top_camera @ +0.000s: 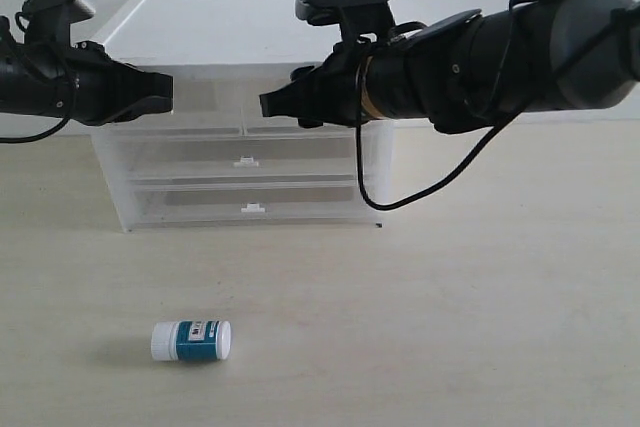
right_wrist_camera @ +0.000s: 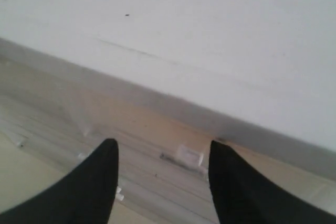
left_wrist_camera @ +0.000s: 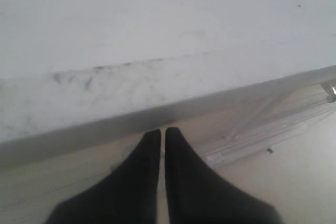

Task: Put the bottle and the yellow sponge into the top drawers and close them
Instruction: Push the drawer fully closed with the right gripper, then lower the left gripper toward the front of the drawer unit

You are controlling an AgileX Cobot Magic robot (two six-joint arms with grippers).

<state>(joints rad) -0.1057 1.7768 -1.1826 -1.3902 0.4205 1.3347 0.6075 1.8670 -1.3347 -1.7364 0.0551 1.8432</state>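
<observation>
Exterior view, left hand [top_camera: 165, 94]: level with the top drawers [top_camera: 215, 97], its tips at the front of the left one; the finger spread cannot be told here.
Exterior view, right hand [top_camera: 270, 104]: its tips point at the cabinet [top_camera: 200, 22] front at top-drawer height, with a gap between it and the left hand.
Exterior view, bottle [top_camera: 191, 340]: lying on its side on the table [top_camera: 450, 297], well below the left hand and touched by neither hand.
Left wrist view, left hand [left_wrist_camera: 163, 132]: fingers together with only a thin slit between them, holding nothing; the cabinet's white top is just beyond the tips.
Right wrist view, right hand [right_wrist_camera: 163, 148]: fingers apart and empty; a small white tab handle [right_wrist_camera: 190, 156] sits between the tips, just beyond them.
</observation>
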